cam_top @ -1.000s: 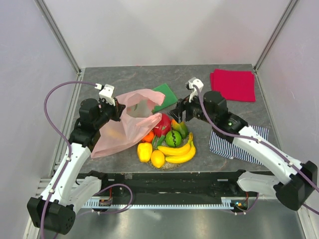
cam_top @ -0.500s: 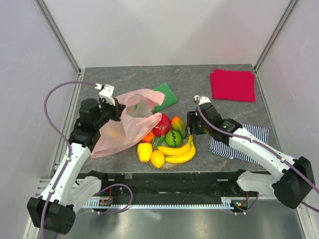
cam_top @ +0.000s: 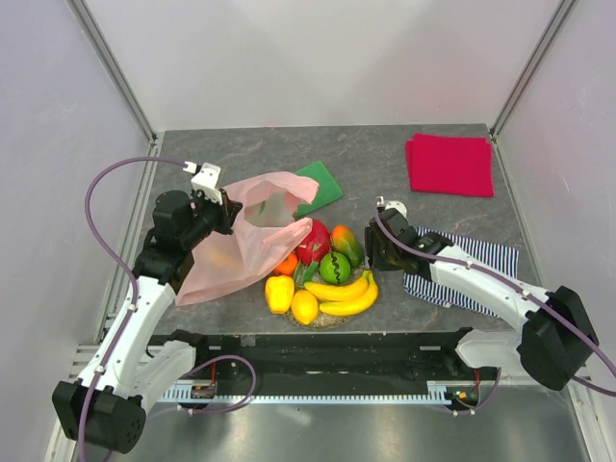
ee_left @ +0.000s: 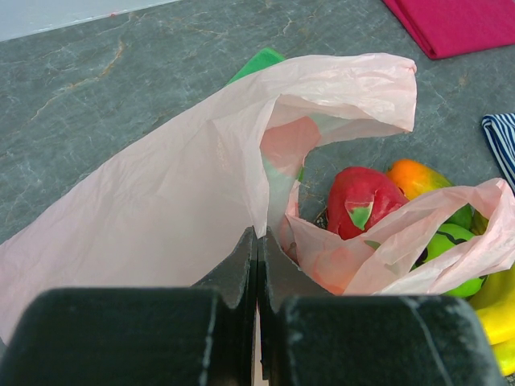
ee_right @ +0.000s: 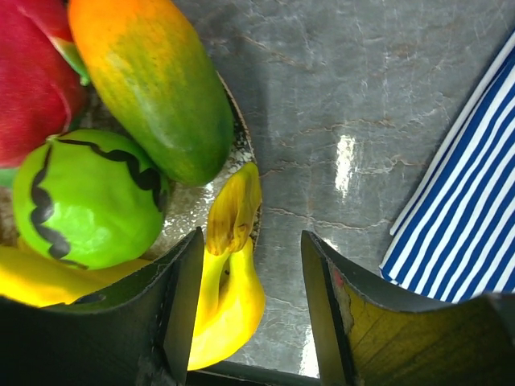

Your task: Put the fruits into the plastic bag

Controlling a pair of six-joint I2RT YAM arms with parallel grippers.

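Fruits (cam_top: 322,269) lie heaped on a speckled plate (ee_right: 241,153) at the near middle of the grey table (cam_top: 385,154), none of them inside the plastic bag (cam_top: 245,236) as far as the views show. The pale pink bag lies just left of the heap, its mouth gaping toward the fruit and one loose flap draped over the red fruit (ee_left: 362,201). The left gripper (ee_left: 257,241) is clamped on the bag's rim, its jaws pressed together with the thin film pinched between them.

The right gripper (ee_right: 253,237) hangs low at the right edge of the plate with its jaws apart, straddling the stem end of the banana bunch (ee_right: 229,273); whether either finger touches it cannot be told. Beside the bananas sit an orange-and-green mango (ee_right: 161,88) and a round green fruit (ee_right: 80,201) marked with a black wavy line. A yellow pepper (cam_top: 279,292) and a lemon (cam_top: 305,306) lie at the near edge of the heap. A blue-striped cloth (ee_right: 459,201) lies to the right.
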